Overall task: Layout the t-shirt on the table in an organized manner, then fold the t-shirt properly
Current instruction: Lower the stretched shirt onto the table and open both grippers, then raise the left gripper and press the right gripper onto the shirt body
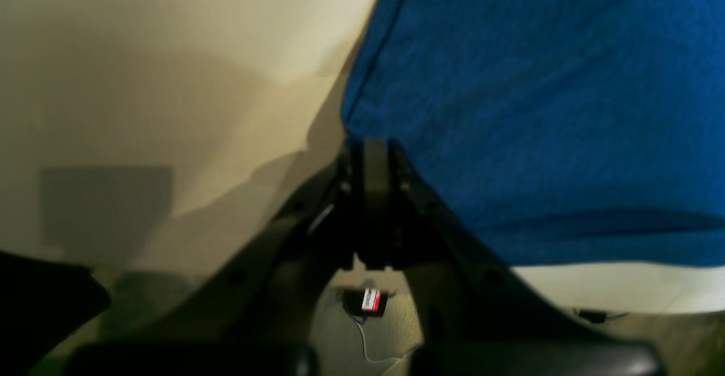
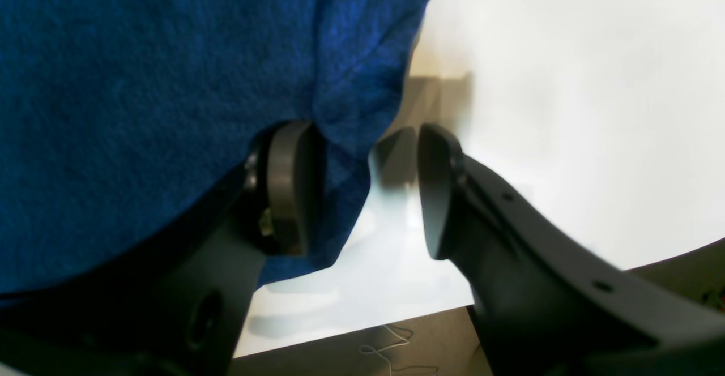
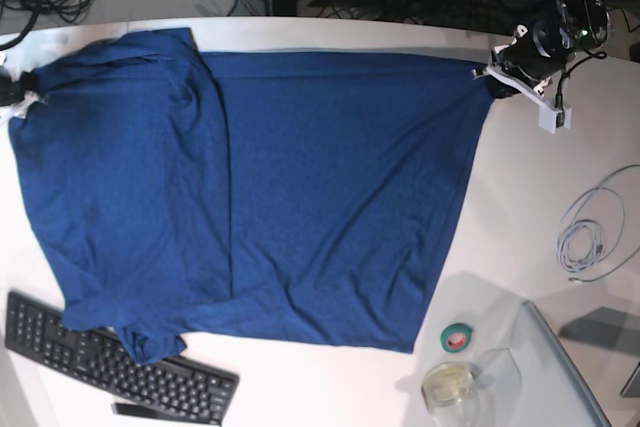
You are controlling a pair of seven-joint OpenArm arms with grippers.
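The navy-blue t-shirt lies spread wide over the white table, with one side folded over along a vertical crease at the left. My left gripper is at the shirt's far right corner. In the left wrist view it is shut on the t-shirt at that corner. My right gripper is at the far left edge of the shirt. In the right wrist view it stands open, and the t-shirt lies under its left finger and reaches partly into the gap.
A black keyboard lies at the front left, with the shirt's hem over its upper edge. A green tape roll and a clear cup sit at the front right beside a grey glassy panel. A coiled white cable lies at the right.
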